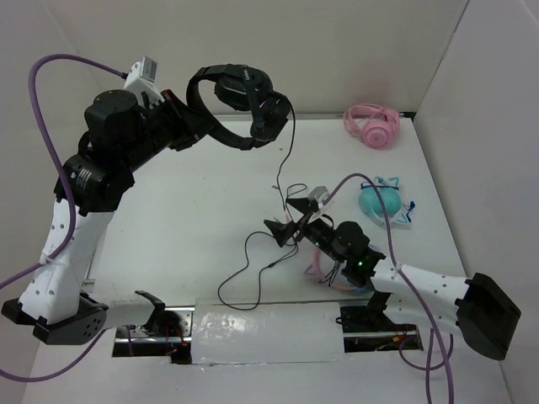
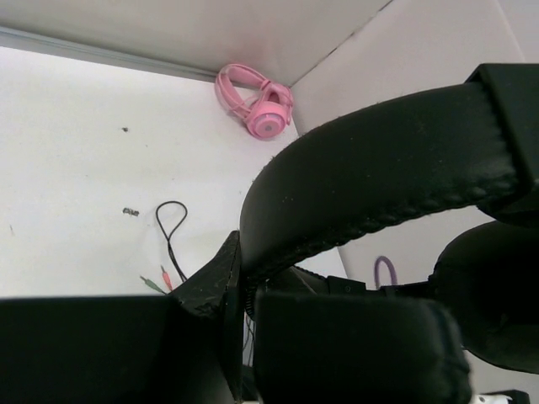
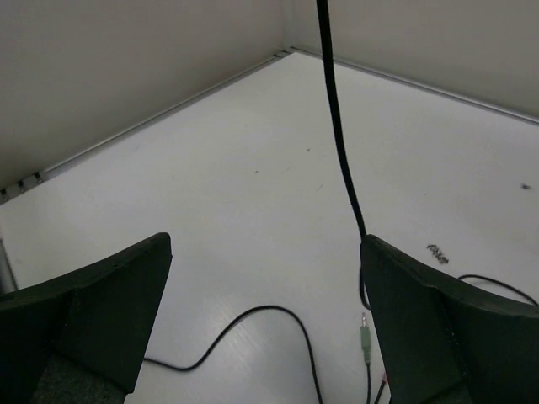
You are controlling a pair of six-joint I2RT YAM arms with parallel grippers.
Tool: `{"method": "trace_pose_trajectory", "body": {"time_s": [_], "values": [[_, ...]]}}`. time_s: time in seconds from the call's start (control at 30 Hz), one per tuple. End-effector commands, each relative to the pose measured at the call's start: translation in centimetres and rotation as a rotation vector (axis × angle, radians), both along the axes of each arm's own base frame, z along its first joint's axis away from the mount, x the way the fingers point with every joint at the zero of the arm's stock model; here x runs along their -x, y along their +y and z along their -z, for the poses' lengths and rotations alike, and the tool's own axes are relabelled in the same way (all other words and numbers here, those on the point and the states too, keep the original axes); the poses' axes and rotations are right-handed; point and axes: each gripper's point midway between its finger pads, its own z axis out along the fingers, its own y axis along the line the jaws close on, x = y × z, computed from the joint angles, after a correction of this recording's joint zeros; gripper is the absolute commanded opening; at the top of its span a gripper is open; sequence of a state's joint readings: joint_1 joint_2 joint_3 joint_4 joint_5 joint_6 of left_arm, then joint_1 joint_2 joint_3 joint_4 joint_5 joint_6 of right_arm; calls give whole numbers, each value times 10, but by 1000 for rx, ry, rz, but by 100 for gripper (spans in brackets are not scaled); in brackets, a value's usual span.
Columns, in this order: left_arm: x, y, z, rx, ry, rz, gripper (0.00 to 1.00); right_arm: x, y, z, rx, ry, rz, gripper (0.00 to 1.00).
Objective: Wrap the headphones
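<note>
Seen from above, the left hand [image 1: 192,118] is clamped on the thin black band of the black over-ear headphones [image 1: 244,97]. It holds them raised above the white worktop [image 1: 168,219] near the back wall, and the round earcups hang just past the hand. Their long thin black cable [image 1: 287,156] drops from the earcups to the worktop and trails in loops toward the near edge. The right hand [image 1: 282,225] sits low at mid-worktop with its jaws spread wide and holds nothing; the cable passes right by it. There are four headsets in all. One is the black pair. One pink pair of headphones [image 1: 370,124] lies in the back right corner. One teal-and-pink cat-ear pair [image 1: 383,202] lies on the right, well apart from the black pair. Another pink pair lies partly hidden under the right arm.

In the left wrist view, the padded black headband [image 2: 379,177] arches across the picture and is pinched between the left hand's fingers [image 2: 210,282]. One earcup [image 2: 497,295] is beside it. Below lie one loop of cable and two small plugs [image 2: 158,282], one green and one red.

In the right wrist view, the two fingers [image 3: 109,311] stand far apart over bare worktop. The cable comes down just beside one finger; whether it touches cannot be told. One cable loop and one green plug [image 3: 365,341] lie on the worktop.
</note>
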State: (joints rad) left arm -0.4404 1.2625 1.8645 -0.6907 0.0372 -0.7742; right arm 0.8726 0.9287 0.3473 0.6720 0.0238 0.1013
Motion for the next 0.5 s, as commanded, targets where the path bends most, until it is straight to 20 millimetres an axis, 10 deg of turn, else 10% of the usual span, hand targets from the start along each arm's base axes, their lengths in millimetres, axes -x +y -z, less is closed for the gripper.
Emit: {"method": "trace_pose_trajectory", "body": {"time_s": [0.0, 0.3, 0.47], "values": [[21, 4, -42, 105, -97, -2, 0, -27, -6, -46, -127, -138, 144, 100], [52, 7, -64, 131, -167, 57, 0, -76, 28, -39, -70, -172, 225, 98], [46, 15, -64, 100, -193, 5, 0, -75, 55, -12, 33, -91, 117, 39]]}}
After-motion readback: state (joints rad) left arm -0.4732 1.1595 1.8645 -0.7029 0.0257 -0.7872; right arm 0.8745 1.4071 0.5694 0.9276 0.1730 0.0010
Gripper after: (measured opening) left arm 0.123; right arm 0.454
